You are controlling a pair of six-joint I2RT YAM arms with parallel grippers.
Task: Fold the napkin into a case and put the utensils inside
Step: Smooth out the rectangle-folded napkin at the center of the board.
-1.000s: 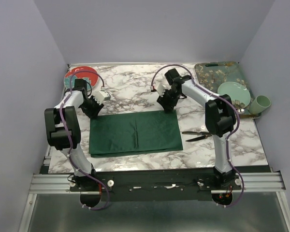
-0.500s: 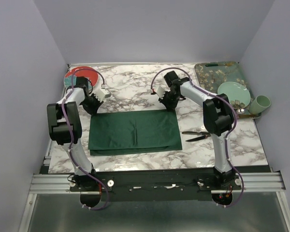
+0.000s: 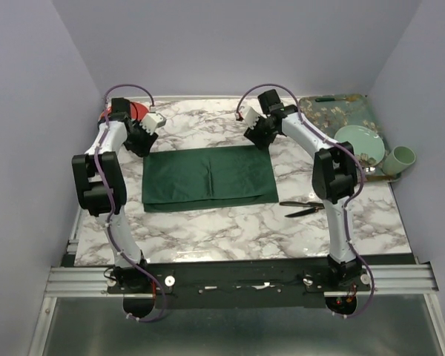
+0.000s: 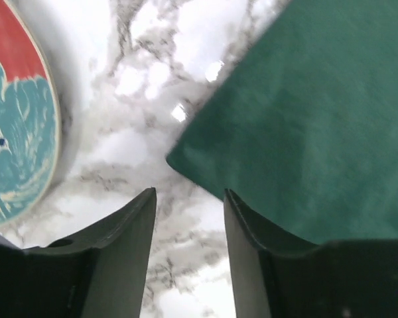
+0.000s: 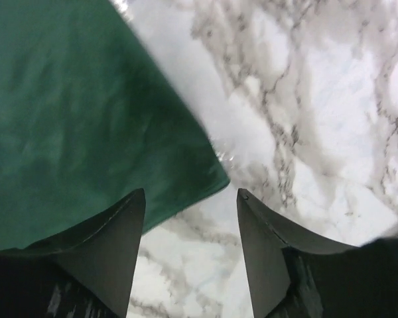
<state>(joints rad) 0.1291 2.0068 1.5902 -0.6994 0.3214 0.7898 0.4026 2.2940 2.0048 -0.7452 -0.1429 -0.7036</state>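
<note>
On the marble desk (image 3: 230,230), right of centre in the top view, the utensils (image 3: 304,210) lie side by side, apart from the napkin (image 3: 208,178) and outside it. The dark green napkin lies flat as a wide rectangle mid-frame, a lower layer showing along its near left edge. At its far left corner the left claw (image 4: 189,195) is released, fingers apart and gripping nothing. At its far right corner the right claw (image 5: 191,193) is released too. A red plate (image 3: 139,111) sits upper left.
</note>
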